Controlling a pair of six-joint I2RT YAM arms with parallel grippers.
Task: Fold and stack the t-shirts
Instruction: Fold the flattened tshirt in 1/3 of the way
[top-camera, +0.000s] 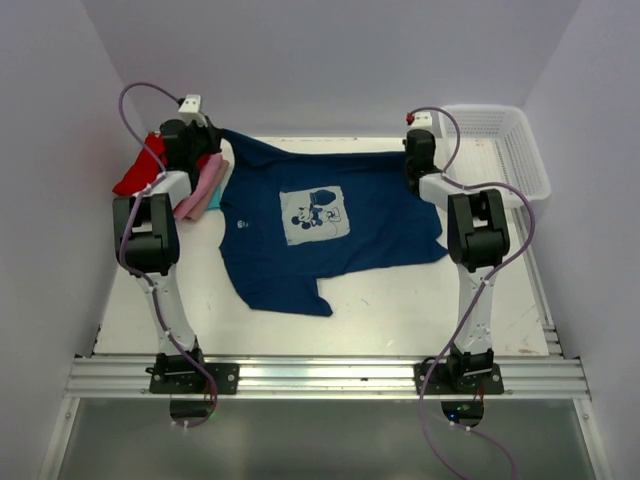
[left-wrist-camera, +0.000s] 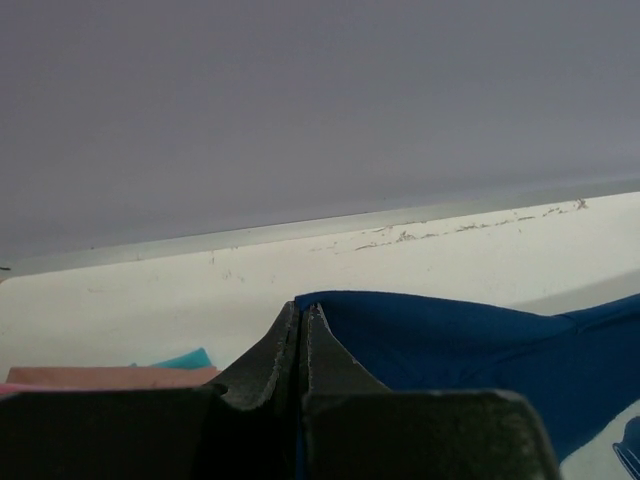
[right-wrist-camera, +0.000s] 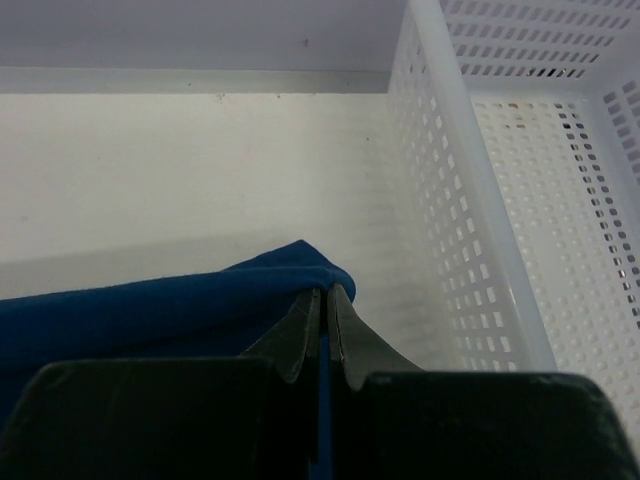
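The navy t-shirt with a pale square cartoon print lies spread across the table's middle. Its far edge is lifted between my two grippers. My left gripper is shut on the shirt's far left corner, seen in the left wrist view with navy cloth to its right. My right gripper is shut on the far right corner, seen in the right wrist view with cloth draped to its left. Folded red, pink and teal shirts sit stacked at the far left.
A white mesh basket stands at the far right, close beside my right gripper; its wall fills the right of the right wrist view. The back wall rises just beyond the table's far edge. The shirt's near hem lies on the table.
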